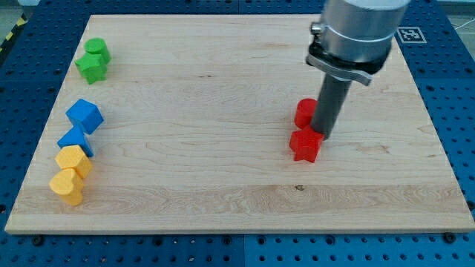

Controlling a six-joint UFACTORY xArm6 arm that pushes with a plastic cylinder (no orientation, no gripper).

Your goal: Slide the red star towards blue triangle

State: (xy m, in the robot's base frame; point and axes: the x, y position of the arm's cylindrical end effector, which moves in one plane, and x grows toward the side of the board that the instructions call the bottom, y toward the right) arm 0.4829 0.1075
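Observation:
The red star [305, 144] lies right of the board's middle. My tip [322, 135] stands at the star's upper right edge, touching or nearly touching it. A second red block [303, 113], rounded in shape, sits just above the star and is partly hidden by the rod. The blue triangle [75, 139] lies at the view's far left, directly below a blue cube-like block [84, 115]. The star and the blue triangle are far apart across the board.
Two green blocks [93, 61] sit together at the top left. Two yellow blocks [70, 172] lie below the blue triangle near the left edge. The wooden board [223, 193] rests on a blue pegboard table.

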